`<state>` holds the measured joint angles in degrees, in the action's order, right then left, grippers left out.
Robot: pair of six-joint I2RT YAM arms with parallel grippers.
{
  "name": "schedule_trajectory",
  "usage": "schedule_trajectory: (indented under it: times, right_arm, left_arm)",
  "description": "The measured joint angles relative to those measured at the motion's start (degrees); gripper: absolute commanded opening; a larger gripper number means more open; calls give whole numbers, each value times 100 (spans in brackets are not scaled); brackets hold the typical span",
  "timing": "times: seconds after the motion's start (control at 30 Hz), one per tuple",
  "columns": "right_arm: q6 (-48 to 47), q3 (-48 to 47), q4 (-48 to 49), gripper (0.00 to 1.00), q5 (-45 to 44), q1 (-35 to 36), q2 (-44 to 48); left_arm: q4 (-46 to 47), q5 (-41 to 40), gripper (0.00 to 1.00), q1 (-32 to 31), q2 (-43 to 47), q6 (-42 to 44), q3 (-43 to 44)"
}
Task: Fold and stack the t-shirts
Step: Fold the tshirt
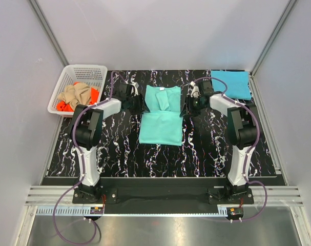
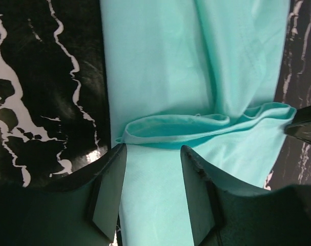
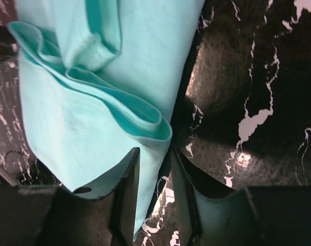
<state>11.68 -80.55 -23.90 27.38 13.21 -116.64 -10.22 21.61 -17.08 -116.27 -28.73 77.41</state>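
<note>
Since the left gripper (image 2: 155,150) and right gripper (image 3: 154,152) stand parted and empty, I should pinch the mint-teal t-shirt (image 2: 160,61) fold just ahead of each, together.

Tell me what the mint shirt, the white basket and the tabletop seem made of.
Mint-teal t-shirt: soft matte knit cloth, probably cotton; it drapes and folds with a fine weave visible. White basket: rigid plastic, judging by its moulded lattice walls. Tabletop: black, white-veined marble look with glossy highlights; possibly a printed mat rather than stone.
</note>
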Motion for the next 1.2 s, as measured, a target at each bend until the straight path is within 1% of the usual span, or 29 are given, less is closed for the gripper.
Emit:
schedule_trajectory:
  times: [0.03,0.07,0.23,0.27,0.33,0.37,0.47,0.53,0.57,0.6,0.7,0.73,0.9,0.93,0.97,1.0,1.03,1.1,1.2]
  right_arm:
    - [-7,2,83,33,118,-31,0]
    - [-13,11,177,32,232,-57,-2]
    - [-37,39,511,28,625,-162,-50]
    - [-37,39,551,20,682,-177,-81]
    - [-42,52,647,13,791,-216,-140]
    - [-39,61,684,7,837,-238,-168]
    - [-17,74,817,3,1032,-308,-256]
    - [2,74,914,3,1161,-350,-328]
    - [13,74,964,4,1228,-367,-374]
    - [24,72,994,13,1287,-389,-424]
    - [98,70,1016,28,1322,-431,-566]
    - [120,70,1014,37,1322,-439,-592]
    - [269,70,883,49,1178,-466,-542]
    - [323,70,785,55,1071,-466,-483]
    - [391,79,651,57,962,-468,-398]
    - [446,101,509,61,876,-470,-275]
    - [518,142,382,64,813,-472,-118]
    - [656,378,262,65,767,-472,297]
    - [859,1021,212,66,758,-470,1045]
  left_arm:
    - [-13,-20,52,4,-39,2,4]
    - [-35,-46,52,11,-94,2,15]
    - [-61,-129,52,33,-210,9,138]
    - [-70,-151,53,33,-214,11,138]
    - [-66,-162,54,33,-234,20,140]
    - [-68,-162,54,37,-234,20,146]
    - [-90,-190,55,37,-238,22,177]
    - [-120,-223,55,37,-245,22,205]
    - [-164,-254,55,37,-254,22,240]
    - [-219,-289,56,37,-264,22,284]
    - [-339,-409,62,37,-271,22,337]
    - [-363,-433,62,39,-269,15,348]
    - [-765,-664,63,39,-24,66,367]
    - [-894,-737,63,39,74,74,367]
    - [-1029,-813,63,39,195,79,365]
    - [-1130,-863,63,39,313,79,350]
    - [-1204,-909,63,39,481,70,289]
    - [-1150,-994,63,39,962,33,-111]
    - [-1058,-966,63,39,1759,-48,-1054]
